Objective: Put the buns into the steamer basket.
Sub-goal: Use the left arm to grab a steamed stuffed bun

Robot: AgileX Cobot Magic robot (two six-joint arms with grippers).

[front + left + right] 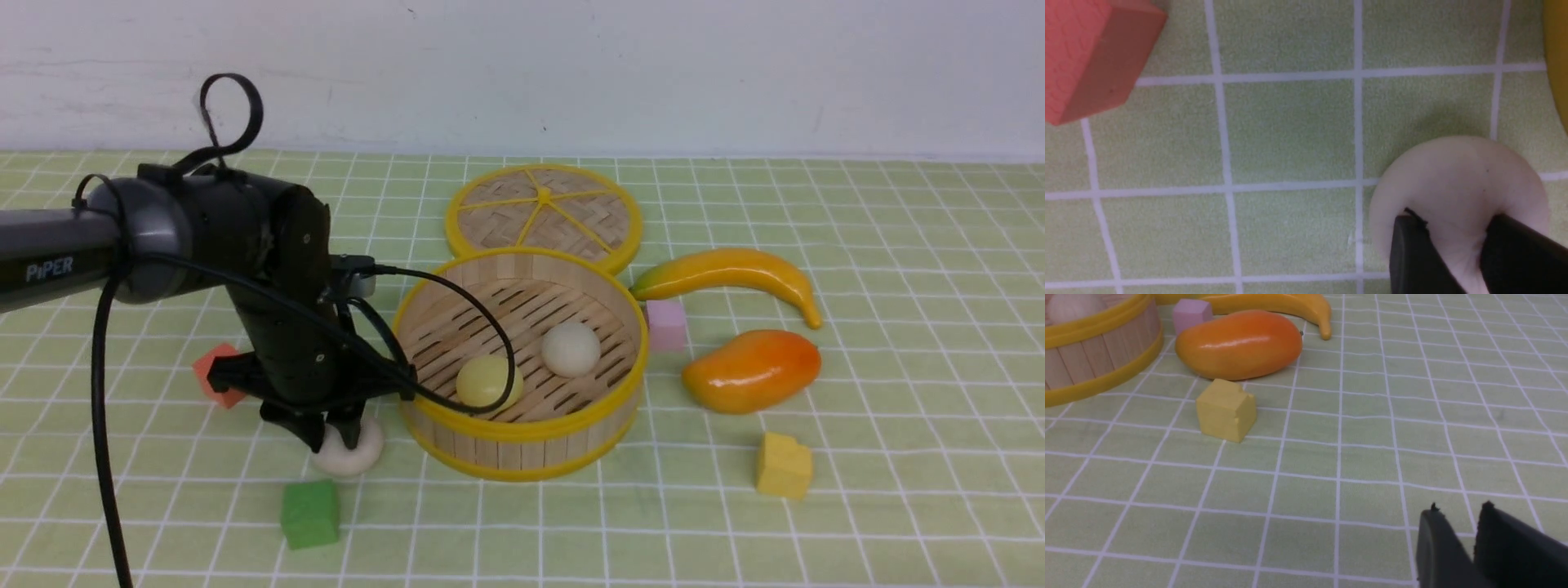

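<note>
steamer basket (522, 467) ctr of cloth (898, 506), upright. lid (543, 214) flat at its 12 o'c; rims meet, can't tell if touching or just overlapped. banana (735, 273) at 2 o'c, mango (751, 369) at 3 o'c. left gripper (335, 441) at 8 o'c, pointing down, fingers (1412, 253) nipped onto third bun (361, 462): off-white, dented btwn them, low on cloth just beside basket wall. right gripper (1459, 508) seen only in its wrist view: tips a slit apart, nothing btwn. in basket: off-white bun (570, 349) twd 2 o'c of floor, yellow bun (487, 381) twd 7 o'c, near but apart. green cube (310, 513) 8 o'c, yellow cube (784, 465) 4 o'c, red cube (214, 377) 9 o'c partly behind left arm (245, 245), pink cube (666, 324) 3 o'c just beside wall.
</note>
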